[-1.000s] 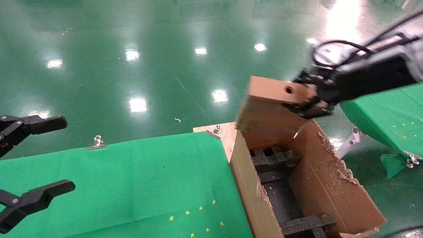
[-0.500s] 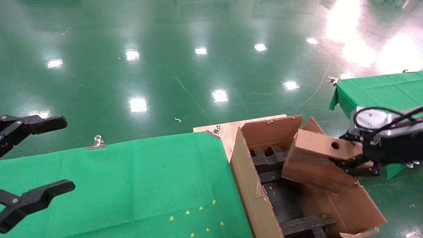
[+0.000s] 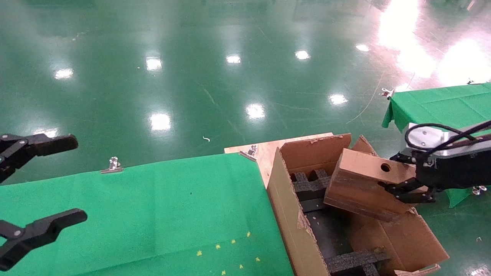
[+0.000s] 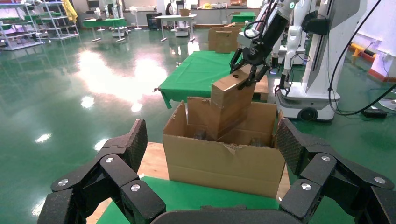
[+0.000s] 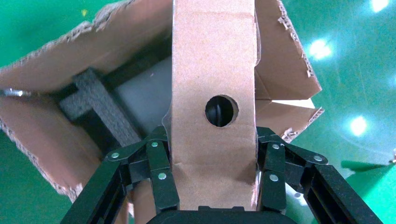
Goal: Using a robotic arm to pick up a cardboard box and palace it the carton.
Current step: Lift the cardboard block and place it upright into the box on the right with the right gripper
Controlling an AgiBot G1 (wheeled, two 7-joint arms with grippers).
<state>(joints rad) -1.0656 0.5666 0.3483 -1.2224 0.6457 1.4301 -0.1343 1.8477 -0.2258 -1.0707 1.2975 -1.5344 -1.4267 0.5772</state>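
My right gripper (image 3: 401, 183) is shut on one end of the small brown cardboard box (image 3: 362, 186), which has a round hole in its face. The box hangs tilted, its lower end inside the open top of the large torn-flapped carton (image 3: 287, 214). In the right wrist view the fingers (image 5: 161, 175) clamp both sides of the box (image 5: 212, 70) above the carton's black foam (image 5: 93, 107). The left wrist view shows the white arm (image 4: 280, 18) holding the box (image 4: 232, 93) in the carton (image 4: 224, 158). My left gripper (image 3: 80, 180) is open and empty at the far left.
The carton stands on a wooden board (image 3: 264, 151) beside a green-clothed table (image 3: 153, 211) held by metal clips (image 3: 112, 165). Black foam inserts (image 3: 314, 186) line the carton's floor. A second green-clothed table (image 3: 441, 103) is behind the right arm. Glossy green floor lies beyond.
My right gripper has carried the box from above the carton's far edge down and nearer, into the carton's opening. In the last half second it only shifted slightly. The left arm has not moved.
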